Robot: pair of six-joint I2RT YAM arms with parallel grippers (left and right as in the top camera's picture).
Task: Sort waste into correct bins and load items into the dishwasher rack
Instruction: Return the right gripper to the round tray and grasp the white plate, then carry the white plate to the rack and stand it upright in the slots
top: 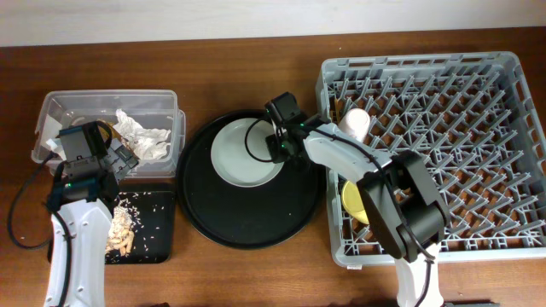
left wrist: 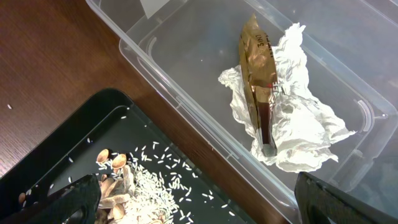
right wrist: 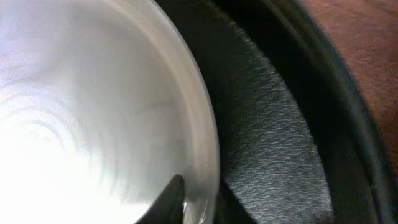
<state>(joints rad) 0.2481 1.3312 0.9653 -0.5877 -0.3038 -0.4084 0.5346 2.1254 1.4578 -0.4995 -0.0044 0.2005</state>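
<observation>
Overhead view: the pale grey-white round plate (top: 241,153) lies on a big round black tray (top: 256,222), left of the large grey plastic dishwasher rack (top: 409,61). The right claw (top: 275,147), the nearer one, sits at the plate's right rim; it is closing on the rim.

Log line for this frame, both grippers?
left gripper: open, empty, over tub edge | right gripper: at plate rim, closing on it | napkin, wrapper: in tub | plate: on round tray
</observation>
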